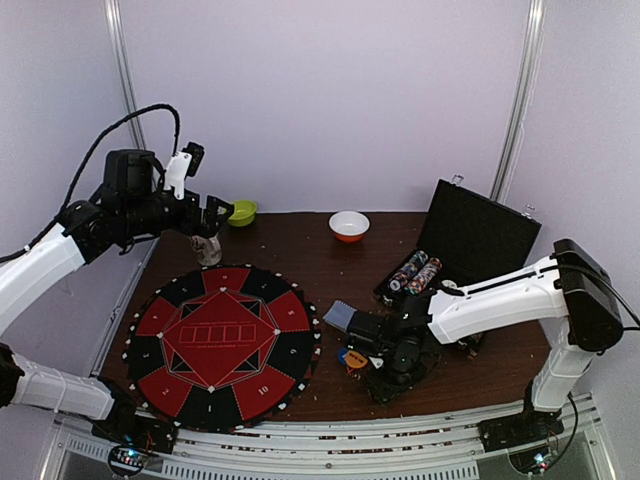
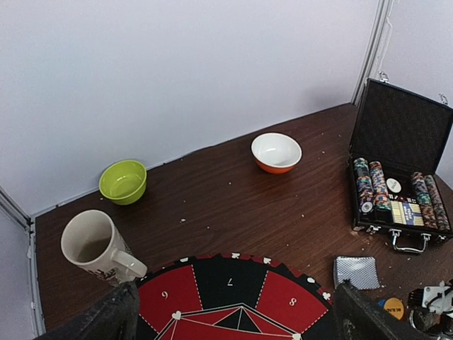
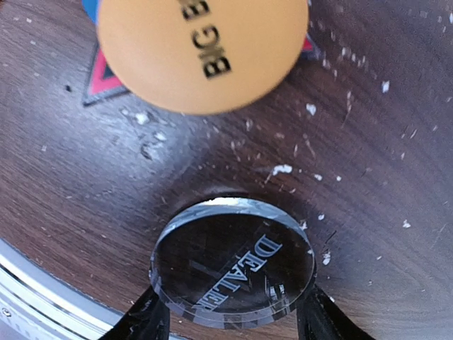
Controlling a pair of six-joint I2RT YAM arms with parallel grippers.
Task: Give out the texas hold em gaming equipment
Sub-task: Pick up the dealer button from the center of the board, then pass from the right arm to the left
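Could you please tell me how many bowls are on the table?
2. A green bowl sits at the far left near the mug; an orange bowl, white inside, stands at the back middle. None seems hidden.

Overhead; left wrist high, right low

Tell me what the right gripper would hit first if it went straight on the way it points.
Probably the clear dealer button, sitting between its fingers, with the wooden table right under it. The orange button lies off that line.
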